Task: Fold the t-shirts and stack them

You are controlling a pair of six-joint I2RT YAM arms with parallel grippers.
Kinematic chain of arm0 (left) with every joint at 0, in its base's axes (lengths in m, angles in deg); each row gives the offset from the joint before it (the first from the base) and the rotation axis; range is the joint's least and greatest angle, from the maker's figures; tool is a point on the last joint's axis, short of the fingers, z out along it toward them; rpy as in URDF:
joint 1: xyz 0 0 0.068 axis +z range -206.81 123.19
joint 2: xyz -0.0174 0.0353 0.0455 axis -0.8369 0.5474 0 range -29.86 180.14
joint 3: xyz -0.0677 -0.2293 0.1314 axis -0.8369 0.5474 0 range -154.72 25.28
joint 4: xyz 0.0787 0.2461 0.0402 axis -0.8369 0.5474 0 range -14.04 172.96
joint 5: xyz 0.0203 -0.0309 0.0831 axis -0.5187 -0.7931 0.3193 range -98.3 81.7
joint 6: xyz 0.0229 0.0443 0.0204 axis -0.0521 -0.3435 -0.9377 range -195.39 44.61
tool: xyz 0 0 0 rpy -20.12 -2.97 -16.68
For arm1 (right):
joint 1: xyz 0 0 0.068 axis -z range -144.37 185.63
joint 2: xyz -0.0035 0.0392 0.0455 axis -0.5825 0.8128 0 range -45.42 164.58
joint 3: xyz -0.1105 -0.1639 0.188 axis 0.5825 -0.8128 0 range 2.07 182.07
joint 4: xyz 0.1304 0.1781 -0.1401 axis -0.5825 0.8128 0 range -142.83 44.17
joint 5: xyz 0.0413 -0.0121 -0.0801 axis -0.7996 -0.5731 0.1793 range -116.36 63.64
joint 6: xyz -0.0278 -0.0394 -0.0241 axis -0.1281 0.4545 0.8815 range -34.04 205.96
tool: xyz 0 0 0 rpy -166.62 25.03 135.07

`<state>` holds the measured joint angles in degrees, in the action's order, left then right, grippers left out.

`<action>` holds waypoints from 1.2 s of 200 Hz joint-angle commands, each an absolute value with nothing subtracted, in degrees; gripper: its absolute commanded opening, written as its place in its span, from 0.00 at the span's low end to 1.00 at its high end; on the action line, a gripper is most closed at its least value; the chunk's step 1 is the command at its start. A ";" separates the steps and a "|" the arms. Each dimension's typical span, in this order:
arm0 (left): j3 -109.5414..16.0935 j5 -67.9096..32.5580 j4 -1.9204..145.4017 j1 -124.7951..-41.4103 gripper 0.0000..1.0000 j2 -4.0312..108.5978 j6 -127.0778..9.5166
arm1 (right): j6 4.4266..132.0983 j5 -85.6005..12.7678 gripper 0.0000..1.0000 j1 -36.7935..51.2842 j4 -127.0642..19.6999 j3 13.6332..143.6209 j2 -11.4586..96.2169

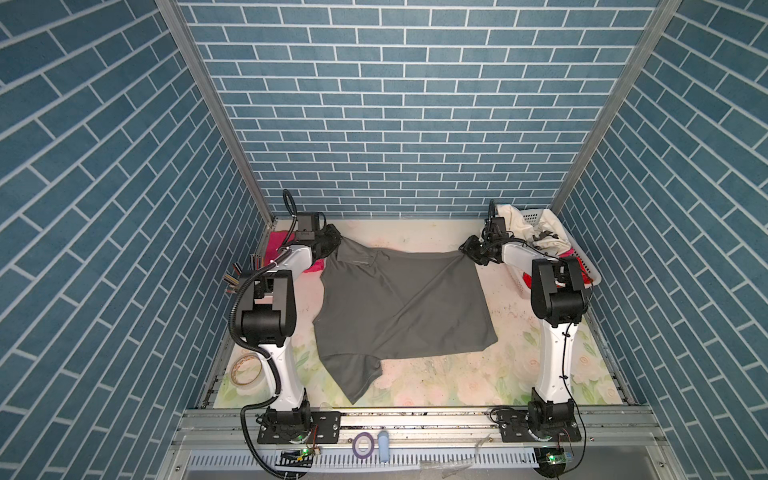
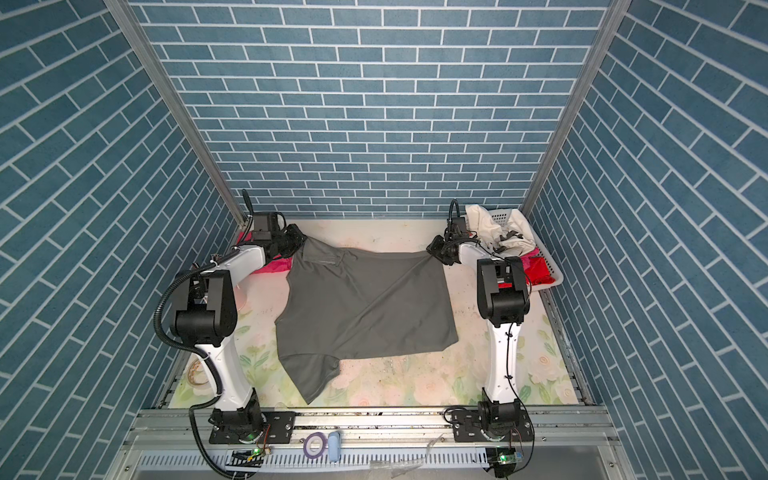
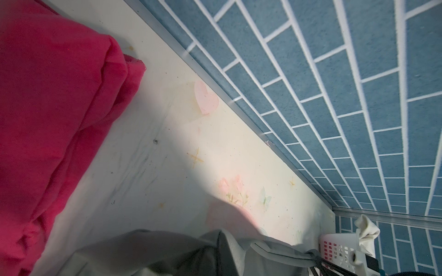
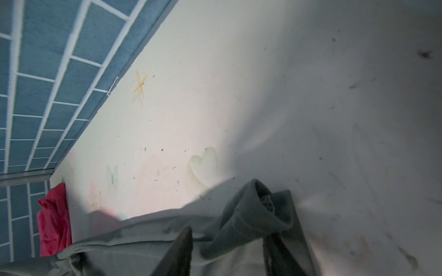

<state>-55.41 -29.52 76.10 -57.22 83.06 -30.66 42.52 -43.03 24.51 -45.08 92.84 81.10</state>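
Observation:
The dark grey t-shirt (image 1: 399, 307) (image 2: 365, 303) lies spread on the floral table, one short sleeve pointing toward the front edge. My left gripper (image 1: 332, 237) (image 2: 298, 240) is shut on its far left corner by the collar; in the left wrist view bunched grey cloth (image 3: 167, 253) hides the fingers. At the far right corner my right gripper (image 1: 467, 249) (image 2: 434, 246) (image 4: 229, 236) is closing on a rolled bunch of the same shirt, and creases run taut from that corner. The hot pink t-shirt (image 1: 277, 245) (image 2: 272, 266) (image 3: 59, 119) (image 4: 55, 222) lies folded at the far left, behind my left arm.
A white perforated basket (image 1: 592, 272) (image 2: 557, 272) (image 3: 334, 246) at the far right holds cream cloth (image 1: 519, 220) and red cloth (image 1: 582, 266). A tape roll (image 1: 247, 370) lies front left. A purple tape ring (image 1: 362, 444) sits on the front rail. Brick-patterned walls close three sides.

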 commanded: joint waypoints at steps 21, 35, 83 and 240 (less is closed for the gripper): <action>-55.55 -29.79 75.27 -57.17 0.00 81.77 -30.65 | 38.33 -38.07 0.19 24.38 -46.28 93.14 80.14; -56.30 -29.88 75.51 -56.82 0.00 81.59 -30.74 | 38.50 -37.64 0.10 24.38 -46.58 92.91 79.75; -57.95 -30.86 76.49 -56.22 0.00 80.19 -30.65 | 40.41 -37.33 0.00 24.34 -46.86 92.97 78.37; -51.10 -32.50 76.72 -53.25 0.00 74.82 -30.00 | 45.05 -40.65 0.00 21.78 -47.40 87.19 72.70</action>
